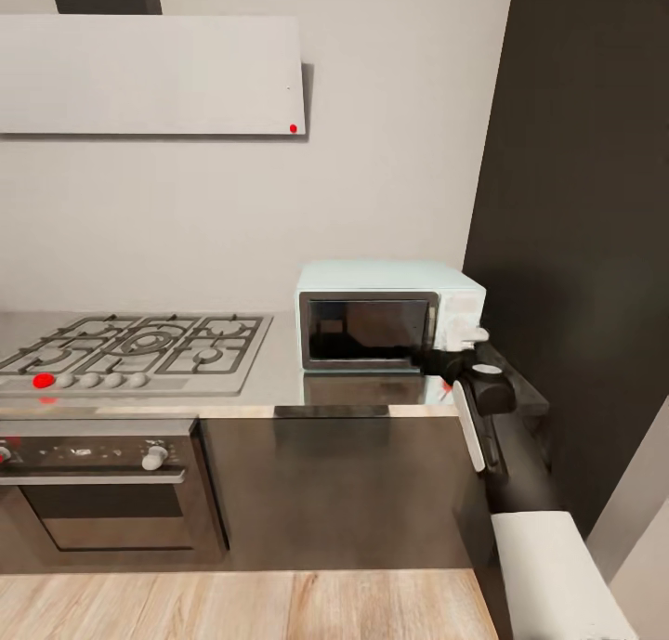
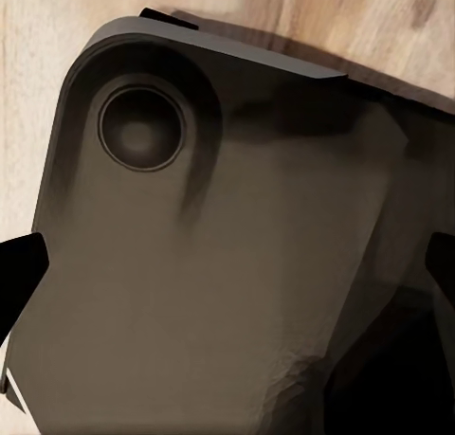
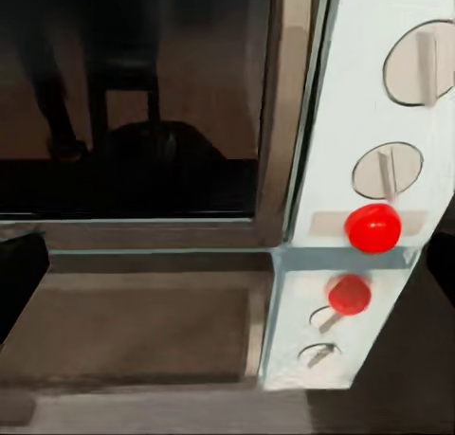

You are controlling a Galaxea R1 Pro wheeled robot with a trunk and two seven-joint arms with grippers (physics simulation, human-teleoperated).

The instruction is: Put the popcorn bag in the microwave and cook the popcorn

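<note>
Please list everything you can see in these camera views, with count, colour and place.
microwave: one, pale mint-blue with dark glass door shut, on the countertop near the dark wall
knobs: two, round, pale, on the microwave's panel
red dot: one, below the knobs
countertop: one, glossy grey, under hob and microwave
gas hob: one, steel with dark grates, left of the microwave
oven: one, dark steel, below the hob
hood: one, pale grey, on the wall
floor: light wood
right gripper: dark, at the microwave's lower right front corner
left gripper: above the wood floor
</note>
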